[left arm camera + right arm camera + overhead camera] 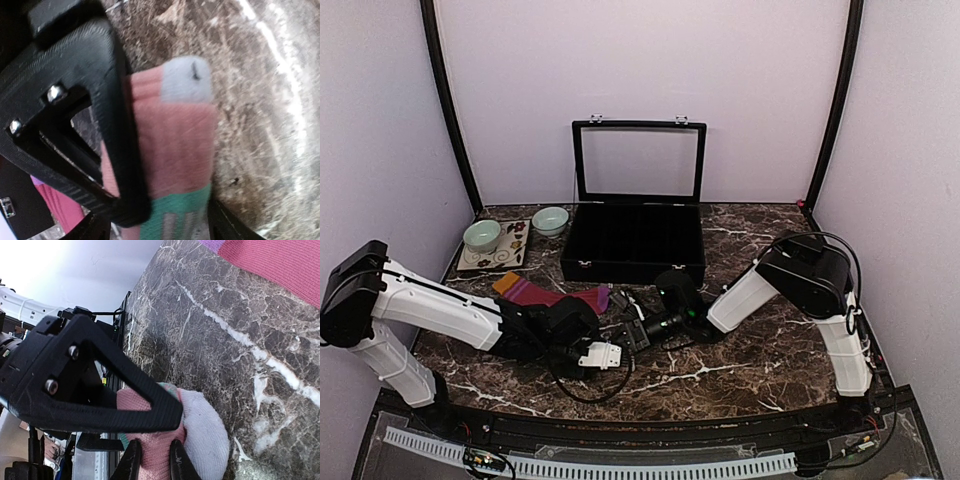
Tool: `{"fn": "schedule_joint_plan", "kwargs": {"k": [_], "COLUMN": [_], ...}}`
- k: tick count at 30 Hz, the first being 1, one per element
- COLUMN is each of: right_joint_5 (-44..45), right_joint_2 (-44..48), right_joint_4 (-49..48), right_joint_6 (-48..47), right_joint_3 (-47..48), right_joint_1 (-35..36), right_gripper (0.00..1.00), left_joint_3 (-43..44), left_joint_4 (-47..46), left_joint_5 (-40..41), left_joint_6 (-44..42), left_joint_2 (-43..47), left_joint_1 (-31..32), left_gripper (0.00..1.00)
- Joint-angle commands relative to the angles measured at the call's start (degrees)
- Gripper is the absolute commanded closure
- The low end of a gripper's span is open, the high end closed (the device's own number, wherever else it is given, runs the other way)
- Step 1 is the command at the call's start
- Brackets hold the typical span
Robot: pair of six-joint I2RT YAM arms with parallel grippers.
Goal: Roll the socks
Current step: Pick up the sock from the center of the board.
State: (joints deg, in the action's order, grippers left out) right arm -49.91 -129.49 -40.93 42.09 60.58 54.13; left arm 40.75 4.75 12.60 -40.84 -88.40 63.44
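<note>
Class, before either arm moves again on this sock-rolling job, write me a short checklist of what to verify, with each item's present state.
1. The right gripper pinches the salmon-pink sock: ok.
2. The left gripper has its jaws apart, with that sock between them: ok.
3. The salmon-pink sock is rolled: cannot tell; only part of it shows.
4. The maroon sock is touched by neither gripper: ok.
5. The maroon sock is laid with the salmon-pink sock: not ok; bare table separates them.

On the desk [750,360], an open case [638,250] sits centre back. To its left, a tray [505,262] carries 1 bowl [482,236]; a second bowl [550,220] stands just right of the tray. The far sock [555,294] lies before the case's left corner, the near sock [175,140] in front of that.
</note>
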Motion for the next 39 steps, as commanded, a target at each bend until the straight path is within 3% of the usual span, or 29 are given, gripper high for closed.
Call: {"fn": "schedule_joint_plan", "kwargs": {"k": [1,8,16,20,25,30,31,32,33,36,37,38,39], "right_joint_5": [9.5,9.9,9.7,9.7,8.6,6.5,6.5,6.6,7.0,7.2,7.6,8.1,8.5], "right_joint_2": [-10.6,-10.3,-9.6,-9.6,-9.1,-9.0,-8.8,-8.7,-8.4,-7.3,-6.5,-5.7,-4.9], "right_joint_4": [24.1,23.7,22.9,21.5,19.0,18.7,19.2,19.5,19.7,18.2,17.3,16.8,16.6], "right_joint_6": [0.0,0.6,1.0,1.7,2.4,2.4,2.0,1.7,1.5,1.3,1.1,0.6,0.1], "right_joint_3": [-6.1,-6.0,-6.6,-6.9,-7.6,-6.9,-6.7,-6.7,-6.8,-8.7,-9.6,-10.7,-11.2], "right_joint_1": [0.2,0.0,0.2,0.2,0.3,0.3,0.3,0.2,0.1,-0.7,-1.0,-1.4,-1.7], "right_gripper": [0.88,0.88,0.88,0.88,0.87,0.84,0.82,0.80,0.76,0.71,0.64,0.54,0.12], "left_joint_3": [-1.5,-0.6,1.6,3.0,0.9,2.1,2.6,3.1,3.5,3.3,3.0,2.6,2.2], "left_joint_4": [0.8,-1.8,-3.7,-3.3,-4.4,-4.0,-3.6,-3.0,-2.3,0.1,0.6,1.0,1.2], "left_joint_5": [-5.7,-3.8,-4.9,-6.1,-6.9,-8.7,-9.2,-10.1,-10.9,-13.9,-14.7,-15.7,-16.3], "left_joint_6": [3.9,4.3,3.8,4.2,3.5,3.0,2.9,2.8,2.5,2.0,2.0,2.0,2.0], "left_joint_2": [1.7,0.3,-1.4,-3.5,-4.0,-5.2,-5.5,-5.8,-6.1,-6.0,-5.6,-5.3,-5.0], "left_joint_1": [0.4,0.3,-0.3,-0.4,-1.7,-2.6,-2.6,-2.6,-2.6,-2.8,-3.1,-3.4,-3.6], "left_gripper": [0.30,0.31,0.40,0.52,0.79,0.79,0.83,0.95,1.00,1.00,1.00,1.00,1.00]}}
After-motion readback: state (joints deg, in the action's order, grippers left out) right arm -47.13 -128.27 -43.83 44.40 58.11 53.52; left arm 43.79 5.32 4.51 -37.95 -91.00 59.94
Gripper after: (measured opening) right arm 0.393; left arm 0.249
